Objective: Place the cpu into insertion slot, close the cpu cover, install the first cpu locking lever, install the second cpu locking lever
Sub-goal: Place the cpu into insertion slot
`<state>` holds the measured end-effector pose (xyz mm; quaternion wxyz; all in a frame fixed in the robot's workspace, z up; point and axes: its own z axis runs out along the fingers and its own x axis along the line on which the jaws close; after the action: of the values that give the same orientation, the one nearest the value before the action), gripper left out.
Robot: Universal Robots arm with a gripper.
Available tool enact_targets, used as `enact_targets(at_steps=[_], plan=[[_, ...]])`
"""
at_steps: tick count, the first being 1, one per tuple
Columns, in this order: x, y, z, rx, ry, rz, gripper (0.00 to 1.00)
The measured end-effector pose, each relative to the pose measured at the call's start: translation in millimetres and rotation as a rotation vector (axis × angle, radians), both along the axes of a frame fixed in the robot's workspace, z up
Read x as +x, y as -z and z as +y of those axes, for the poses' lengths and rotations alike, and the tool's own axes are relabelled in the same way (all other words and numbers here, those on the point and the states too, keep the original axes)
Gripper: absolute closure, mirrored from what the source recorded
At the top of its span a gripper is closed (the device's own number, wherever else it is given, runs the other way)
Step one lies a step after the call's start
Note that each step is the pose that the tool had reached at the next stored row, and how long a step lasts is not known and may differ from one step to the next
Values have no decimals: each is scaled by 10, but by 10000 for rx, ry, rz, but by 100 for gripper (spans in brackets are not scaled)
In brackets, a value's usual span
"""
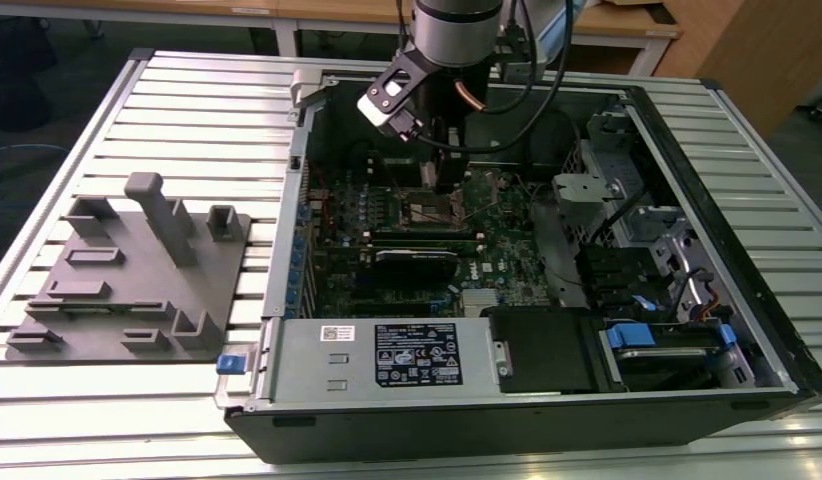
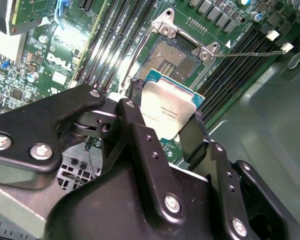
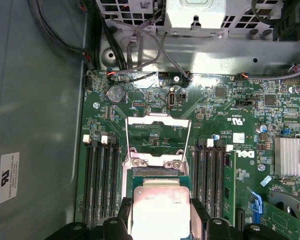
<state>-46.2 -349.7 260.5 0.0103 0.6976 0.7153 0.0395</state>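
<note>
Pincer (image 2: pixel 166 106) clenched on the cpu (image 2: pixel 168 114), near the insertion slot (image 2: pixel 174 56).
I judge the cpu light, stiff, smooth-topped and fragile underneath; I grip only its opposite edges.

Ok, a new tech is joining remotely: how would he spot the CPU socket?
Inside the open computer case, find the green motherboard. Between its two banks of long black memory slots lies the insertion slot, near the cpu held in the gripper. It alone is square, silvery-rimmed, with a dark centre.
</note>
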Motion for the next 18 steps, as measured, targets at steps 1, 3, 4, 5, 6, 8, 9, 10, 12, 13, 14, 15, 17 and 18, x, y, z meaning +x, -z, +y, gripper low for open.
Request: enact_targets(at_steps=[1,3,4,5,6,8,9,10,12,13,14,15,17,18], plan=[[0,1,0,-3,0,2,46],[0,0,-1,-5,0,3,46],[0,0,-1,-5,0,3,46],[0,0,-1,-5,0,3,46],[0,1,-1,-6,0,3,46],[0,16,0,-4,0,-8,46],[0,26,0,-3,0,-13,46],[0,36,0,-5,0,-15,46],[0,54,0,-13,0,-17,46],[-1,60,0,-66,2,-15,46],[-1,63,0,-182,1,-15,46],[0,66,0,-307,0,-15,46],[0,72,-1,-546,0,-17,46],[0,78,0,-549,-1,-18,46]])
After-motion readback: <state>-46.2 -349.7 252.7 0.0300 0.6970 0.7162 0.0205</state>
